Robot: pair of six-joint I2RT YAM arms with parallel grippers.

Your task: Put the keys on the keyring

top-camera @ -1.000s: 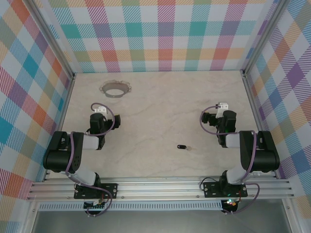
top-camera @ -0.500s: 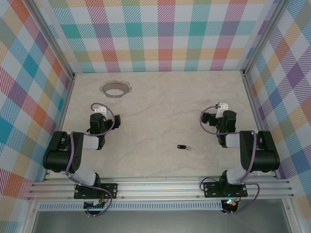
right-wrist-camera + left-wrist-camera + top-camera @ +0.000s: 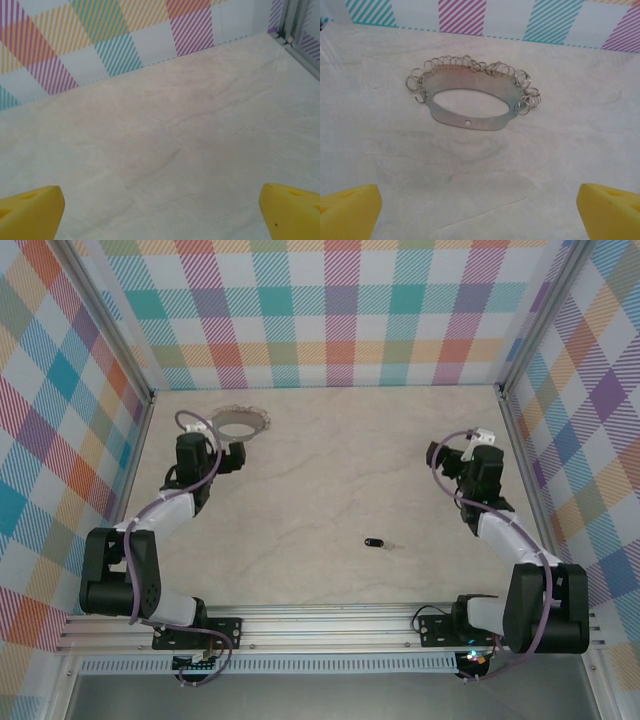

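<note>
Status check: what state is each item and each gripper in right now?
keyring: flat on the table, no key on it, untouched.
key: loose on the table, apart from the keyring, unheld.
left gripper: open, empty, facing the keyring.
right gripper: open, empty, above bare table.

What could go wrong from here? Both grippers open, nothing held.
The key is tiny and flat on the table; the jaws may push it rather than grip it.
The keyring lies near the back wall; the left gripper could shove it there.
The right gripper faces away from the key: long reach.
</note>
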